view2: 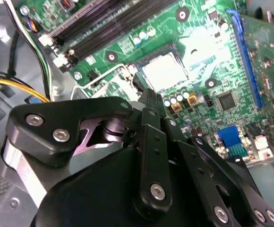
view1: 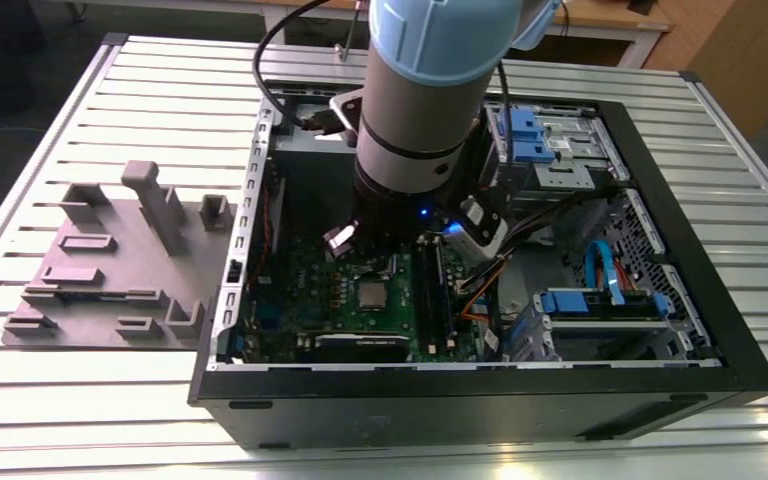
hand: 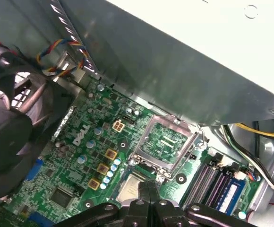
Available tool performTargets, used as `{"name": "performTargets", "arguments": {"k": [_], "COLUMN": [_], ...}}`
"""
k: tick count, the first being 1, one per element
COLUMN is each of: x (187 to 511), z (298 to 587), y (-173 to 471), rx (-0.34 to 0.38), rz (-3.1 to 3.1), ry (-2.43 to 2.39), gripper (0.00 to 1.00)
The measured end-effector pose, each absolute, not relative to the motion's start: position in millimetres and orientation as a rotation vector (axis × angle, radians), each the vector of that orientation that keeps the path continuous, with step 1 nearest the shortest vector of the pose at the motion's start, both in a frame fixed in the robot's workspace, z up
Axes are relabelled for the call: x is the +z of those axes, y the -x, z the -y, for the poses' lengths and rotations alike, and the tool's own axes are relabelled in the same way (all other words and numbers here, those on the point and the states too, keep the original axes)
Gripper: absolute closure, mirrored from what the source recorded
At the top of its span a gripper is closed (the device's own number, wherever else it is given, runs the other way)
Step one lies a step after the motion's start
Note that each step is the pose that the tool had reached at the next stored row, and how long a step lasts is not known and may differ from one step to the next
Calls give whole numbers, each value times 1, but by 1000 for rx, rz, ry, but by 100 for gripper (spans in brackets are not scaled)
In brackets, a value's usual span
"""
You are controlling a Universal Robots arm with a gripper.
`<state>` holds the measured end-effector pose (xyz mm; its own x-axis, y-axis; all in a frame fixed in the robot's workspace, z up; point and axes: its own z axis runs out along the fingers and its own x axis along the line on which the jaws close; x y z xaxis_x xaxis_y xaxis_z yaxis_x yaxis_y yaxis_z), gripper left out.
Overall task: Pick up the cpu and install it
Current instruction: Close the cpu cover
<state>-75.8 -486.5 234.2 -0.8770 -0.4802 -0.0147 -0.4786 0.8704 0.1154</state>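
The gripper [view2: 149, 96], fingers [hand: 141, 191] pressed together and empty, hovers just beside the cpu [view2: 165, 71] lying in its socket; frame [hand: 166, 142] open, so installing looks unfinished.

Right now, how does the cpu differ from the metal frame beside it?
The cpu lies flat on the motherboard; the metal frame stands tilted up off it. The cpu's top is solid pale silver; the metal frame is a rim round a green centre. Both are squarish and silvery.
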Motion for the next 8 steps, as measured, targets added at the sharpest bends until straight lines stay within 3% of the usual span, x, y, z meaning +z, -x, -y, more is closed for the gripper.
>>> {"name": "performTargets", "arguments": {"k": [8], "x": [233], "z": [482], "y": [70], "rx": [-180], "rz": [3010], "ry": [-820], "gripper": [89]}}
